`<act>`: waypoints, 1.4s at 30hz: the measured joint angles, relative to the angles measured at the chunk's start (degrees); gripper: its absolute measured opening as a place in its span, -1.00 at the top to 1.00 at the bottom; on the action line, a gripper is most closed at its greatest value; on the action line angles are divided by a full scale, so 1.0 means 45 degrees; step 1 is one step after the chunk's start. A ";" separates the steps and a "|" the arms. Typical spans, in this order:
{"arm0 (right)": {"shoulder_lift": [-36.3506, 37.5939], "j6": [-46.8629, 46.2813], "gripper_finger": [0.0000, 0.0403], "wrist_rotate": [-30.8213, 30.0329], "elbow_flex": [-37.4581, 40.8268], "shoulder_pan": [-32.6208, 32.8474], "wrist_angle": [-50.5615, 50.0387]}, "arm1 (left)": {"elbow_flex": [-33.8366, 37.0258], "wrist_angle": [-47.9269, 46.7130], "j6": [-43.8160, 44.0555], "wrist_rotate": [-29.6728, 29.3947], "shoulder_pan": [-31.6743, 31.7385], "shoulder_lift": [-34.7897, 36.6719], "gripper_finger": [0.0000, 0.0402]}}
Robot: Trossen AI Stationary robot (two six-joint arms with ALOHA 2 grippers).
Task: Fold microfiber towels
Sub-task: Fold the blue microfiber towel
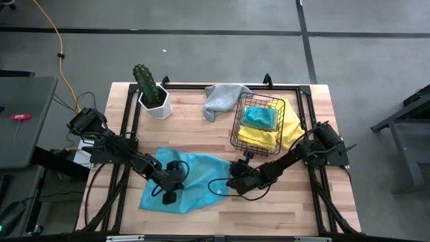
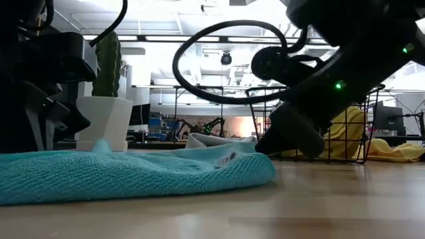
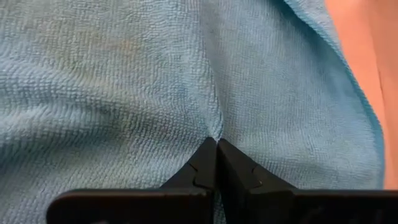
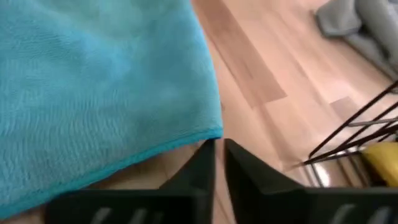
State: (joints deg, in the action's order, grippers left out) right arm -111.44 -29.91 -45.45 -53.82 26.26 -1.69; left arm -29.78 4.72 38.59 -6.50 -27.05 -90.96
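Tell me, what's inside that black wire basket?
The wire basket holds a bunched teal towel lying on a yellow towel. Anything beneath them is covered.

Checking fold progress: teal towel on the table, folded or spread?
Spread, mostly flat: the teal towel lies open, lightly rumpled, with the left gripper shut, pinching its middle.

**Bystanders on the Bench**

A green cactus stands upright in a white faceted pot at the wooden table's eleven o'clock. A black wire basket sits toward two o'clock. An orange cable crosses the floor beyond ten o'clock.
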 joint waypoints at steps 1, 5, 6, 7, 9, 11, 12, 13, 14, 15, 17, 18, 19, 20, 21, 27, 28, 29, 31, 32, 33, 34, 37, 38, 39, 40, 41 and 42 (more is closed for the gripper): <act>0.0000 0.0036 0.91 -0.0165 -0.0020 -0.0026 0.0015 | 0.0000 0.0004 0.0003 0.0074 0.0000 0.0000 1.00; 0.0023 0.0395 0.95 -0.0274 -0.0595 0.0011 0.0028 | -0.0005 -0.0048 -0.0039 0.0337 -0.0003 0.0000 1.00; 0.0024 0.0621 0.98 -0.0160 -0.0827 0.0053 -0.0054 | -0.0013 -0.0091 -0.0040 0.0350 -0.0005 0.0000 1.00; 0.0024 0.0870 0.99 -0.0063 -0.1104 0.0107 -0.0156 | -0.0021 -0.0154 -0.0040 0.0362 -0.0005 0.0002 1.00; 0.0024 0.1349 0.98 0.0000 -0.1794 0.0310 -0.0545 | -0.0024 -0.0220 -0.0050 0.0381 -0.0005 0.0010 1.00; 0.0048 0.2245 1.00 0.0143 -0.2555 0.0500 -0.0843 | -0.0024 -0.0220 -0.0127 0.0379 -0.0005 0.0010 1.00; 0.0067 0.2805 0.99 0.0465 -0.2889 0.0592 -0.0914 | -0.0024 -0.0220 -0.0132 0.0384 -0.0005 0.0010 1.00; 0.0073 0.3254 0.99 0.0967 -0.3196 0.0659 -0.0974 | -0.0024 -0.0220 -0.0136 0.0401 -0.0005 0.0010 1.00; 0.0073 0.3604 1.00 0.1520 -0.3457 0.0690 -0.1009 | -0.0024 -0.0220 -0.0137 0.0437 -0.0005 0.0010 1.00; 0.0073 0.3787 1.00 0.1965 -0.3680 0.0710 -0.1135 | -0.0024 -0.0228 -0.0108 0.0507 -0.0008 0.0014 1.00; 0.0073 0.3626 0.99 0.2180 -0.4115 0.0733 -0.1881 | -0.0024 -0.0277 0.0031 0.0685 -0.0068 0.0022 1.00; 0.0086 0.3208 0.98 0.2034 -0.4253 0.0752 -0.2472 | -0.0024 -0.0298 0.0061 0.0803 -0.0150 0.0029 1.00; 0.0092 0.2655 0.98 0.1875 -0.4350 0.0764 -0.3238 | -0.0029 -0.0324 0.0138 0.1014 -0.0253 0.0036 1.00; 0.0092 0.2086 0.98 0.1817 -0.4367 0.0737 -0.3898 | -0.0029 -0.0330 0.0262 0.1241 -0.0377 0.0039 1.00; 0.0087 0.1503 0.98 0.1849 -0.4296 0.0671 -0.4347 | -0.0034 -0.0331 0.0407 0.1498 -0.0500 0.0039 1.00; 0.0087 -0.1134 0.93 0.2799 -0.2743 0.0168 -0.4707 | -0.0034 -0.0327 0.0856 0.1964 -0.1373 0.0039 1.00; 0.0087 -0.1286 0.90 0.2865 -0.2497 0.0104 -0.4502 | -0.0034 -0.0327 0.0867 0.1865 -0.1441 0.0039 1.00; 0.0087 -0.1374 0.86 0.3021 -0.2262 0.0048 -0.4201 | -0.0034 -0.0327 0.0930 0.1805 -0.1467 0.0039 1.00; 0.0087 -0.1270 0.75 0.3624 -0.1812 -0.0110 -0.3163 | -0.0034 -0.0323 0.1011 0.1765 -0.1472 0.0039 1.00; 0.0087 -0.1108 0.68 0.4038 -0.1566 -0.0195 -0.2329 | -0.0034 -0.0313 0.1035 0.1721 -0.1472 0.0039 1.00; 0.0087 -0.0986 0.62 0.4480 -0.1306 -0.0291 -0.1487 | -0.0034 -0.0312 0.1051 0.1617 -0.1475 0.0039 1.00; 0.0087 -0.0809 0.55 0.4853 -0.1045 -0.0383 -0.0743 | -0.0034 -0.0312 0.1053 0.1497 -0.1486 0.0039 1.00; 0.0044 -0.0535 0.39 0.5095 -0.0520 -0.0568 0.0640 | -0.0034 -0.0310 0.1053 0.1325 -0.1473 0.0039 1.00; -0.0019 -0.0423 0.35 0.5090 -0.0481 -0.0626 0.0810 | -0.0034 -0.0283 0.1048 0.1311 -0.1433 0.0039 1.00; -0.0114 -0.0289 0.32 0.5028 -0.0467 -0.0685 0.1000 | -0.0034 -0.0278 0.1028 0.1315 -0.1401 0.0039 1.00; -0.0235 -0.0192 0.29 0.4902 -0.0466 -0.0733 0.1192 | -0.0034 -0.0269 0.0996 0.1328 -0.1372 0.0039 1.00; -0.0404 0.0058 0.28 0.4806 -0.0466 -0.0786 0.1464 | -0.0034 -0.0260 0.0990 0.1328 -0.1360 0.0039 1.00; -0.0559 0.0337 0.27 0.4782 -0.0462 -0.0849 0.1821 | -0.0027 -0.0237 0.0985 0.1312 -0.1360 0.0039 1.00</act>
State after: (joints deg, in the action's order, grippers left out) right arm -113.95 -28.40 -23.93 -55.90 22.44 6.50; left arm -29.90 3.65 43.03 -0.60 -33.17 -90.78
